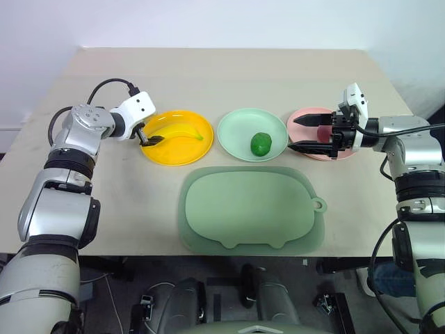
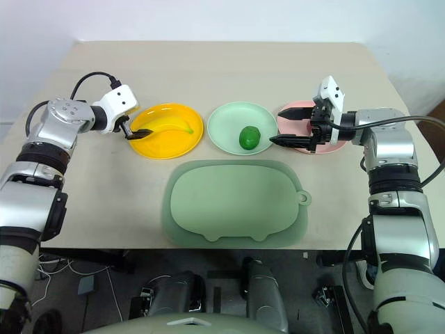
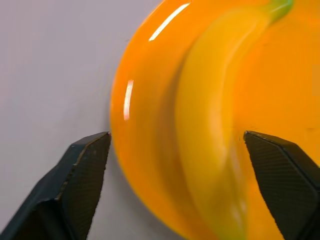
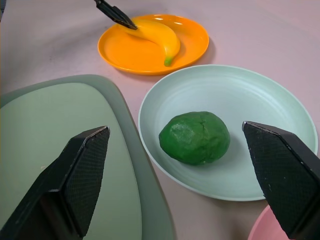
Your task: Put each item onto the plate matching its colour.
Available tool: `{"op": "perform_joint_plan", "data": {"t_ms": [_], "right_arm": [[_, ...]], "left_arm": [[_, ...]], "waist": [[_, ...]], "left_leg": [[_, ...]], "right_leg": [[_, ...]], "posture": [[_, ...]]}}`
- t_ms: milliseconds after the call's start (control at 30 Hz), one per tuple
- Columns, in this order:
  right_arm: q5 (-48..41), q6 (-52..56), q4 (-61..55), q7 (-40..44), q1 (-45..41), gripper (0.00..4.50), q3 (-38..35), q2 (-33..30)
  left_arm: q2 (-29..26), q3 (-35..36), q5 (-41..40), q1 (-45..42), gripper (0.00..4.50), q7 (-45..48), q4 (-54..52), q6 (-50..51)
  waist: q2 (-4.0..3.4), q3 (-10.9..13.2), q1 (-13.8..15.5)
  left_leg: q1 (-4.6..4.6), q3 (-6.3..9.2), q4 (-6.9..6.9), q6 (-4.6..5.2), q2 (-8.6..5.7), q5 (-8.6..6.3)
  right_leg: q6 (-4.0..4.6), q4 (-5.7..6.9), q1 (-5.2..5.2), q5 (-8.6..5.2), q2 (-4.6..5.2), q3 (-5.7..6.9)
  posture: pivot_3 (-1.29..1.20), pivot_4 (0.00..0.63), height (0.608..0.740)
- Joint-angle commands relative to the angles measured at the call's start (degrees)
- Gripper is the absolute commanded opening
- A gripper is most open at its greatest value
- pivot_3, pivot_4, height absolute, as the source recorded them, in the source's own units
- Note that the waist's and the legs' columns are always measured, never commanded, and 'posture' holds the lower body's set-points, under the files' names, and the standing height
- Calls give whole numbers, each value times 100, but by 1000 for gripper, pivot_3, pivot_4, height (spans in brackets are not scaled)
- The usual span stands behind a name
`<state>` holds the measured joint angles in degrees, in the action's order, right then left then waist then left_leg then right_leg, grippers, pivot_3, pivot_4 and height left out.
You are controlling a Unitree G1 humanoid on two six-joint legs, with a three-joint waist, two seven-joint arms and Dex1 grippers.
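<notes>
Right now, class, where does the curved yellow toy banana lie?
In the head views, the curved yellow toy banana lies on the yellow-orange round plate, leftmost of three, between the open left gripper's fingers.

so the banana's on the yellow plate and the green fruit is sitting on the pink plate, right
Not quite. The banana is on the yellow plate, but the green fruit sits on the pale green plate, not the pink plate. The right wrist view shows it plainly, and the left eye view agrees.
</notes>
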<state>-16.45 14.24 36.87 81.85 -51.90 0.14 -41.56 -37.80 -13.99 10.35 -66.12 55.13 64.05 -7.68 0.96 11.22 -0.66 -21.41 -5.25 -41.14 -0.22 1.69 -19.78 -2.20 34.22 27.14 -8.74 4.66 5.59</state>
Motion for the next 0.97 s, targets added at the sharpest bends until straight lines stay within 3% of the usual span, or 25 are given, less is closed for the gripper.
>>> {"op": "perform_joint_plan", "data": {"t_ms": [33,167,333,400,533,700,967], "right_arm": [[-47,-45,-102,-22,-70,4500,-134,-26],[-63,-38,-99,-27,-77,4500,-135,4],[-65,-38,-80,-34,-114,4500,-103,108],[-54,-113,51,-56,-199,4500,-107,202],[-8,-220,246,-49,-315,4500,-75,332],[-5,-249,406,4,-369,4500,-87,431],[-96,-92,337,154,-308,4500,-130,407]], "left_arm": [[-38,546,-627,-93,4440,667,-468,37],[-40,1111,-1552,15,4440,1792,-1133,1008],[-667,1618,-3413,675,4440,3306,-3548,3865],[-891,1759,-3843,1125,4440,3388,-4370,4553],[-1013,2135,-4262,2079,4440,3085,-5653,4702],[-1111,2368,-4430,2779,4440,2533,-6420,4927],[-1325,2386,-4580,3180,4440,2289,-6623,4932]], "waist": [[0,0,1],[0,0,-1],[-1,1,-46],[-4,2,-72],[-6,0,-27],[-4,0,25],[-4,0,-10]], "left_leg": [[-1,0,0,0,0,0],[-2,0,-1,0,1,0],[-2,0,0,-1,4,1],[-2,0,3,-2,7,1],[7,4,3,-3,8,2],[-2,14,-9,-3,3,2],[3,12,-3,-5,3,2]], "right_leg": [[0,0,0,0,0,0],[0,0,0,0,0,0],[0,1,4,0,-2,-1],[0,2,8,-1,-7,-4],[1,5,1,-1,-3,-9],[0,3,-3,-1,-1,-7],[1,1,-3,-1,-3,-7]], "posture": [[0,150,740],[0,150,740],[0,150,740],[0,150,740],[0,150,740],[0,150,740],[0,150,740]]}}
